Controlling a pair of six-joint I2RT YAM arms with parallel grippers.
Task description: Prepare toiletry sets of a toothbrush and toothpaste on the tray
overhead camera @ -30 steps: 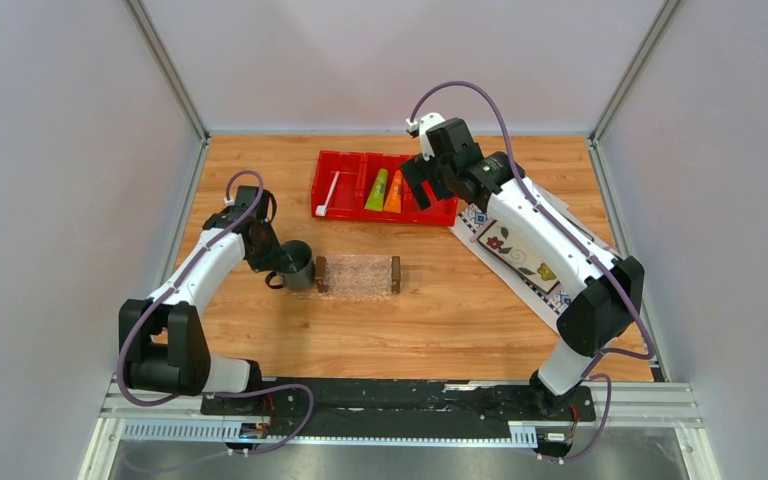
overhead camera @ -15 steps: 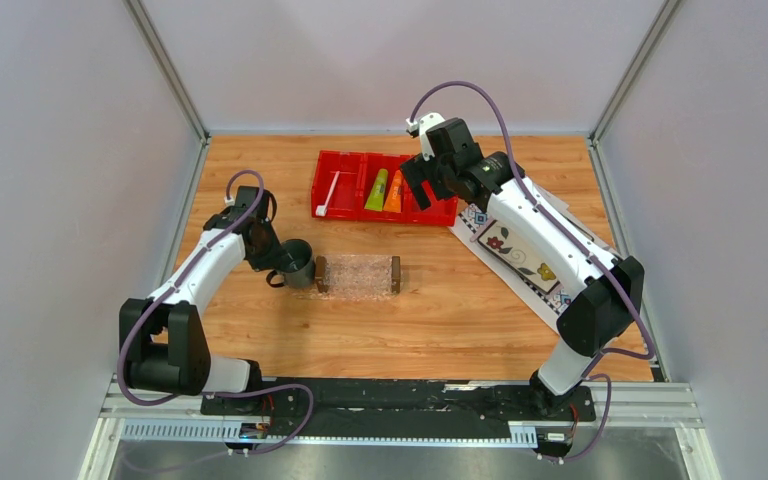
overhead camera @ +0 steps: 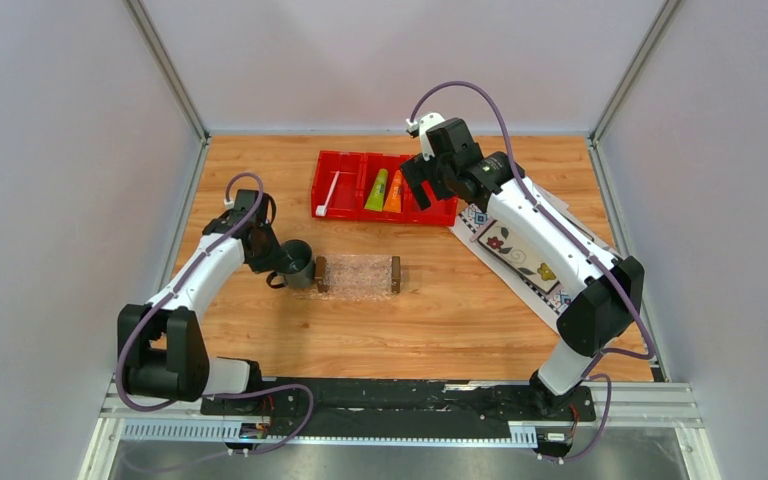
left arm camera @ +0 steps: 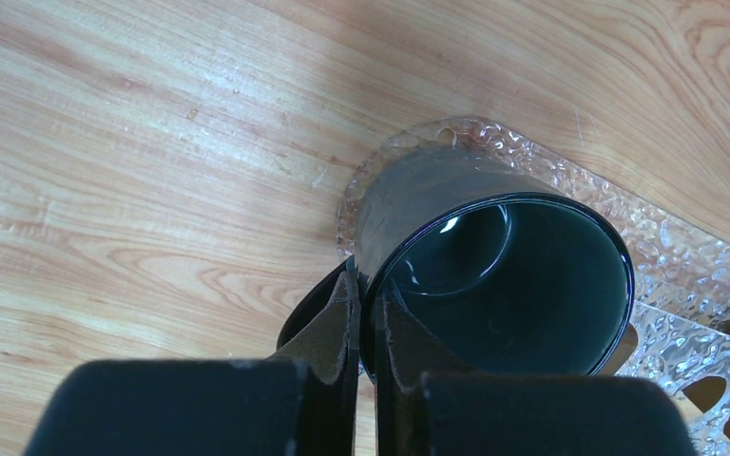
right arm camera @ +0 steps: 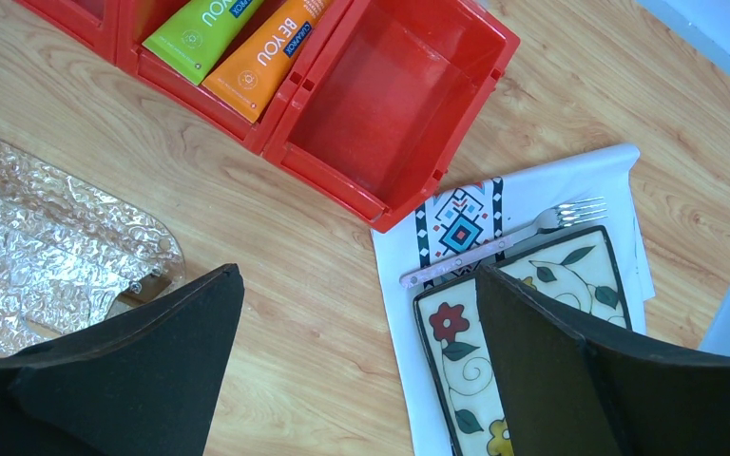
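Observation:
A white toothbrush (overhead camera: 328,193) lies in the left compartment of the red bin (overhead camera: 380,217). The lime green toothpaste (right arm camera: 201,33) and the orange one (right arm camera: 264,57) lie side by side in the middle compartment. The clear tray (overhead camera: 358,276) with dark end handles sits mid-table and holds only a dark mug. My left gripper (left arm camera: 366,275) is shut on the rim of the mug (left arm camera: 494,275), one finger inside and one outside. The mug stands at the tray's left end. My right gripper (right arm camera: 356,275) hangs open above the bin's empty right compartment (right arm camera: 380,95).
A white patterned cloth (overhead camera: 480,215) lies under the right arm with a flower-patterned plate (right arm camera: 523,313) and a fork (right arm camera: 504,247) on it. Bare wooden table lies in front of the tray. Grey walls close in the left, right and back.
The left arm's wrist has shifted very slightly. The mug, the tray, the bin's contents and the right arm are where they were.

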